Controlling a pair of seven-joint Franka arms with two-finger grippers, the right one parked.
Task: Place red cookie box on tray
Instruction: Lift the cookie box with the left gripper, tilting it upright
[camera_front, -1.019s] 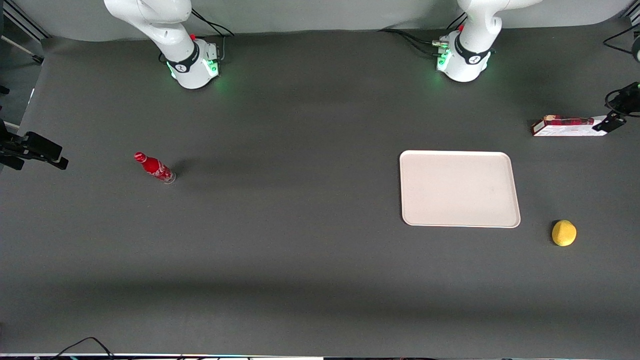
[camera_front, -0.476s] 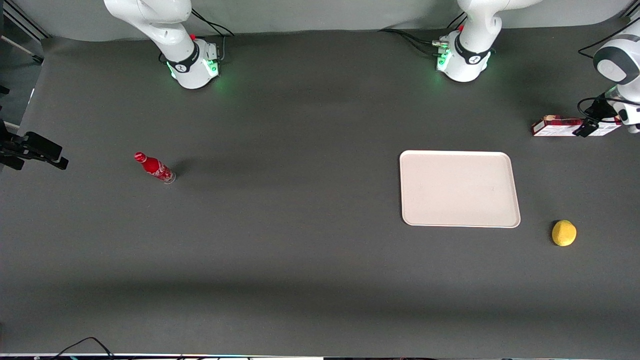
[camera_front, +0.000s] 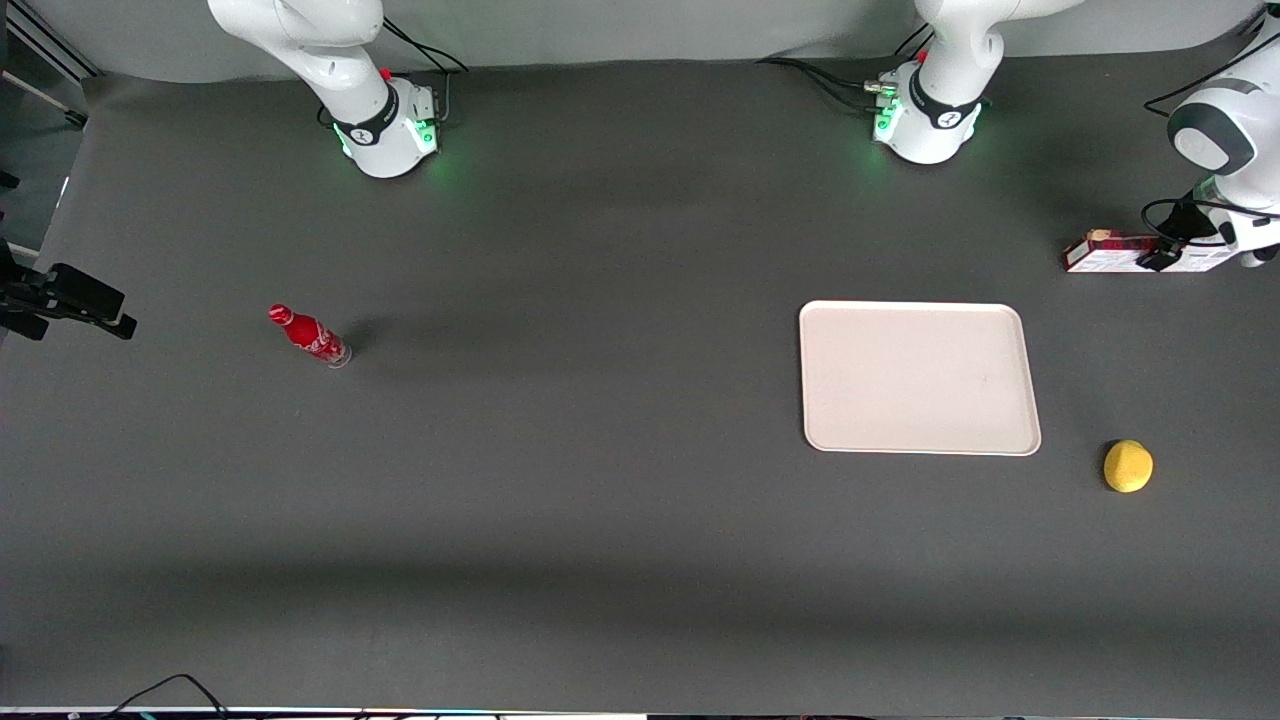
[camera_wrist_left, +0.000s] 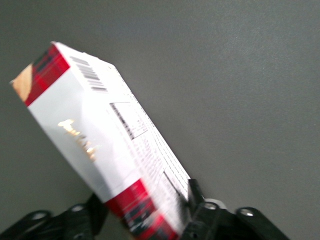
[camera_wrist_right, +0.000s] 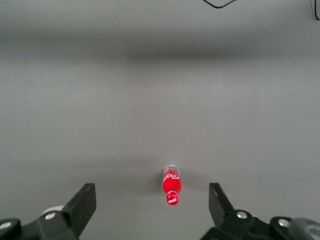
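Grey matting covers the whole table. Nearest the front camera, a lemon sits by the tray, which lies flat toward the working arm's end. A red bottle stands well apart, toward the parked arm's end. Farther back, the box lies on the mat with the gripper over one end; in the wrist view its fingers straddle the box, spread apart on either side of it.
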